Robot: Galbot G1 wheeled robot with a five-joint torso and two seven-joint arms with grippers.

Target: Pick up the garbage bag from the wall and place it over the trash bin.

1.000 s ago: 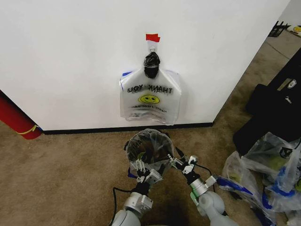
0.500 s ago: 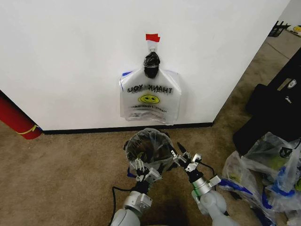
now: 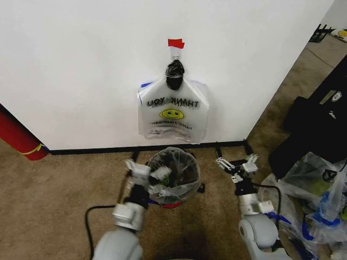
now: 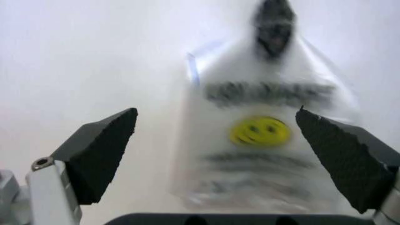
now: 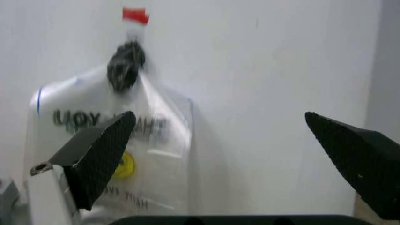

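The trash bin (image 3: 162, 201), black mesh with a red base, stands on the carpet below the wall. The garbage bag (image 3: 174, 162), thin translucent plastic, lies draped over its rim and down inside it. My left gripper (image 3: 149, 172) is open at the bin's left side, close to the bag's edge, with nothing between its fingers (image 4: 103, 150). My right gripper (image 3: 236, 161) is open to the right of the bin, apart from it, and its fingers (image 5: 100, 154) face the wall. A matching bag (image 3: 172, 111) (image 4: 262, 140) (image 5: 112, 154) with a yellow smiley hangs on the wall under a black knot (image 3: 174, 73).
A red tape strip (image 3: 175, 43) marks the hook above the knot. A red cylinder (image 3: 19, 135) leans at the far left by the wall. Heaped clear bags with blue print (image 3: 309, 200) and a black case (image 3: 320, 119) crowd the right. Open carpet lies to the left.
Both grippers have left the bin's near rim. The left one swung to the bin's left side, the right one out to the right and toward the wall. The bag stays on the bin.
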